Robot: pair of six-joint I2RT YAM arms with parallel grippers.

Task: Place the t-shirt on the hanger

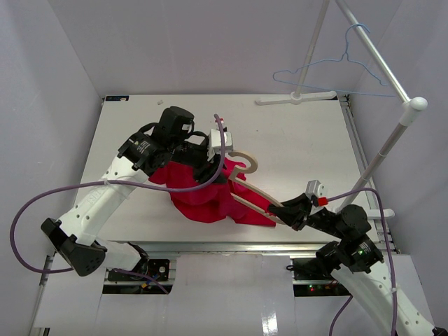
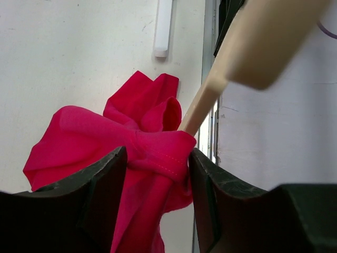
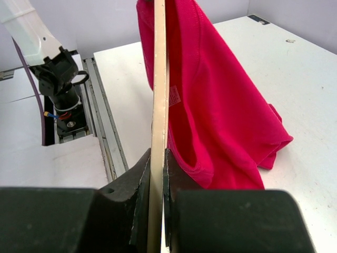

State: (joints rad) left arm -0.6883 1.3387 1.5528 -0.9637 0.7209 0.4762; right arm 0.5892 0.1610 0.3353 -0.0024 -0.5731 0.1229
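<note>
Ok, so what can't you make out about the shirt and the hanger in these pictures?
- Top view: the left claw is hidden under its own wrist; the t-shirt covers the far arm of the hanger.
- Left wrist view: the hanger is blurred, too near the lens, and cut off by the top edge.
- Right wrist view: the top edge cuts off the hanger's hook and the t-shirt's neck.

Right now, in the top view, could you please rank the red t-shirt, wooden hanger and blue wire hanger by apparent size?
red t-shirt
blue wire hanger (nearer the camera, so unsure)
wooden hanger (partly covered)
</note>
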